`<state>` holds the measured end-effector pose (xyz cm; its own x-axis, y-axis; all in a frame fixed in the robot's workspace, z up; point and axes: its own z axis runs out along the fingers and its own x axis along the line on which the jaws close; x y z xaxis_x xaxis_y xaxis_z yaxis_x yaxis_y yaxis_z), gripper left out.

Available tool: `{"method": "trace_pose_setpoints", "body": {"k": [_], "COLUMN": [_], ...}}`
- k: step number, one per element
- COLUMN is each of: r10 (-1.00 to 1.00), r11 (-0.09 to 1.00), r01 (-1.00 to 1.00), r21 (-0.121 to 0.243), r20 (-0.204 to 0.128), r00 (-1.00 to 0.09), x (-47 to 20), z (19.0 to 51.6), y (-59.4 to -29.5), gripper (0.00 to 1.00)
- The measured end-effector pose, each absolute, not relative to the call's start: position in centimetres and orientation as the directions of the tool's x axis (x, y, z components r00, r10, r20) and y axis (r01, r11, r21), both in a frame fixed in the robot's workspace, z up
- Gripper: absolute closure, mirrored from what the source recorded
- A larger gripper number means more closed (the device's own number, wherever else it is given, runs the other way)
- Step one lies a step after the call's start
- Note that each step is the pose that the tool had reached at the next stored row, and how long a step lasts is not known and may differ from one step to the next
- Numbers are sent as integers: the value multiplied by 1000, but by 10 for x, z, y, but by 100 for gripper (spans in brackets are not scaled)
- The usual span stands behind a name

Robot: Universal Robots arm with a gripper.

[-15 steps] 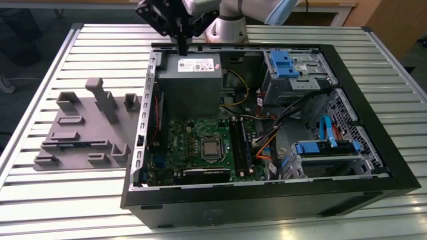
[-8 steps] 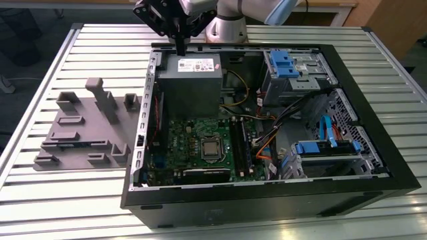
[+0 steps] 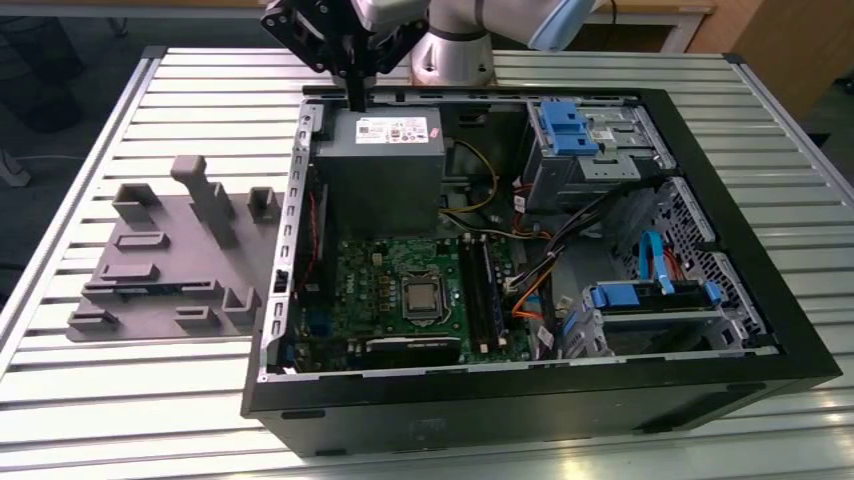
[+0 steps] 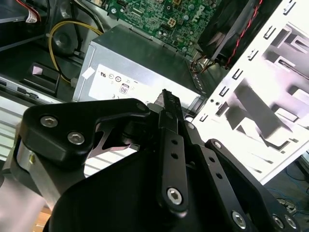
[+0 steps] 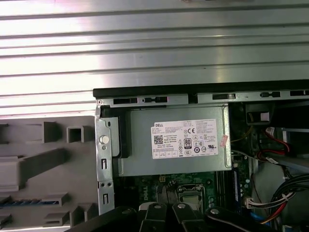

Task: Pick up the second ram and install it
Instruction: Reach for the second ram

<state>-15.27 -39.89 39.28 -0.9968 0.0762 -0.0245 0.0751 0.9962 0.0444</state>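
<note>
The second ram [image 3: 144,291] is a thin dark-blue stick lying in a slot of the grey holder block [image 3: 187,255], on the table at the exterior view's left of the computer case. In the first wrist view its blue edge [image 5: 24,202] shows in the same holder [image 5: 43,162]. My gripper [image 3: 358,103] hangs over the far rim of the case, just above the grey power supply [image 3: 378,160], well away from the ram. Its fingers [image 4: 169,104] stand pressed together, shut, with nothing visible between them.
The open black case [image 3: 747,330] holds a green motherboard [image 3: 387,275] with upright memory slots [image 3: 477,290], loose cables [image 3: 534,280] and blue-latched drive cages [image 3: 567,130]. The holder block has several upright posts [image 3: 200,185]. The table is slatted metal [image 3: 160,90].
</note>
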Motion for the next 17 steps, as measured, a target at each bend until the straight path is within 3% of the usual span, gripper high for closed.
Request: {"method": "trace_pose_setpoints", "body": {"k": [17], "r10": [76], "r11": [996], "r01": [75], "r21": [44], "r20": [-24], "r00": [-997], "x": [-161], "z": [393], "y": [-399], "gripper": [89]}}
